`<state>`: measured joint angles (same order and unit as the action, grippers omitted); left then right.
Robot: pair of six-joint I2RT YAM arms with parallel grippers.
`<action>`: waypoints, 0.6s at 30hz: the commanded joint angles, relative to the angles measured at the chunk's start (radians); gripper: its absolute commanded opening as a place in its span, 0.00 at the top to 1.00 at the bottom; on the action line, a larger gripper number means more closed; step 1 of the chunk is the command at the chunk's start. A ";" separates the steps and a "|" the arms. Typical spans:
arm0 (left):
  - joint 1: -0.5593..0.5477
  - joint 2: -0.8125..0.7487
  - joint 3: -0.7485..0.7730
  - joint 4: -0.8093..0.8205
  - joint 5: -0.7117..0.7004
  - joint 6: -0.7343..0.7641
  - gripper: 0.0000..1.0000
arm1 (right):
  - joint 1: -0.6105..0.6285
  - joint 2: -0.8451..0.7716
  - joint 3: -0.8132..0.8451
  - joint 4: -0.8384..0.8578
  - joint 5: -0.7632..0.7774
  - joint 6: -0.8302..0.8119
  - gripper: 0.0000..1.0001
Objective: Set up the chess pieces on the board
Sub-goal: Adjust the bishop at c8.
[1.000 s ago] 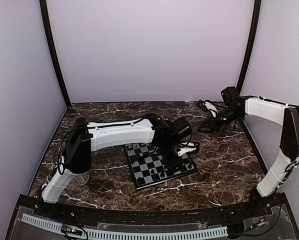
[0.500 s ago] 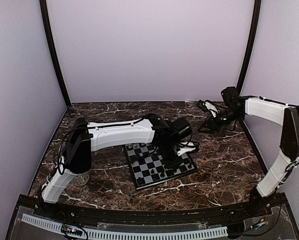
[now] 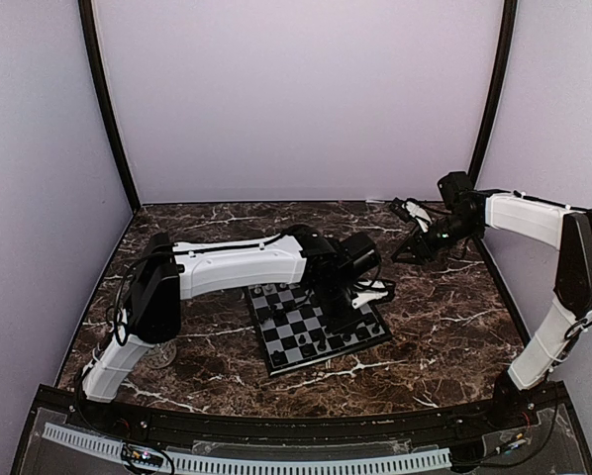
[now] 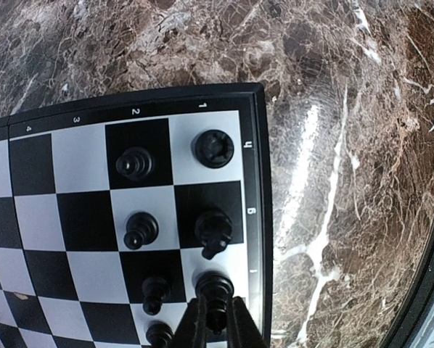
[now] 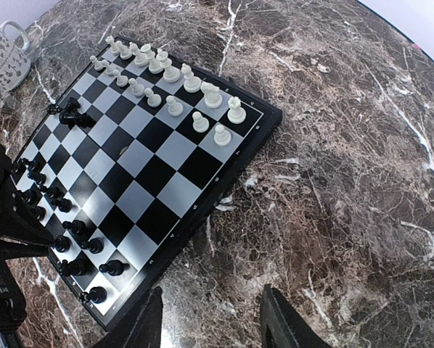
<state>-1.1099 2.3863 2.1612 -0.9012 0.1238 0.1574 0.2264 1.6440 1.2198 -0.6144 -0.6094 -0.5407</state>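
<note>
Left jaws narrowed, apparently pinching black piece (image 4: 215, 290), neighbours (image 4: 213, 230) close, mug (image 5: 6, 49) apart

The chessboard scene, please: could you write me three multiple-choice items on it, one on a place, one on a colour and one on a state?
1. Where is the left gripper? A. over a corner of the board B. high against the back wall C. folded at its own base
2. What colour is the chess piece between its fingers? A. white B. red C. black
3. How is the right gripper? A. shut on a pawn B. open and empty C. shut on the rim
Answers: 1 A, the board's corner lies under it; 2 C, it is black like its neighbours; 3 B, only tabletop shows between its spread fingers.
</note>
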 commanded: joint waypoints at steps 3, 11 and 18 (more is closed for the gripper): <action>-0.007 -0.012 -0.004 0.013 0.039 -0.010 0.89 | 0.002 0.010 0.001 -0.004 -0.010 -0.005 0.53; -0.007 -0.011 -0.006 0.015 0.026 -0.012 0.87 | 0.002 0.013 0.001 -0.006 -0.009 -0.005 0.53; -0.007 -0.011 -0.002 0.011 0.024 -0.009 0.74 | 0.002 0.013 0.003 -0.007 -0.009 -0.006 0.53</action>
<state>-1.1099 2.3867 2.1609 -0.8875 0.1406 0.1463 0.2264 1.6459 1.2198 -0.6220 -0.6090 -0.5407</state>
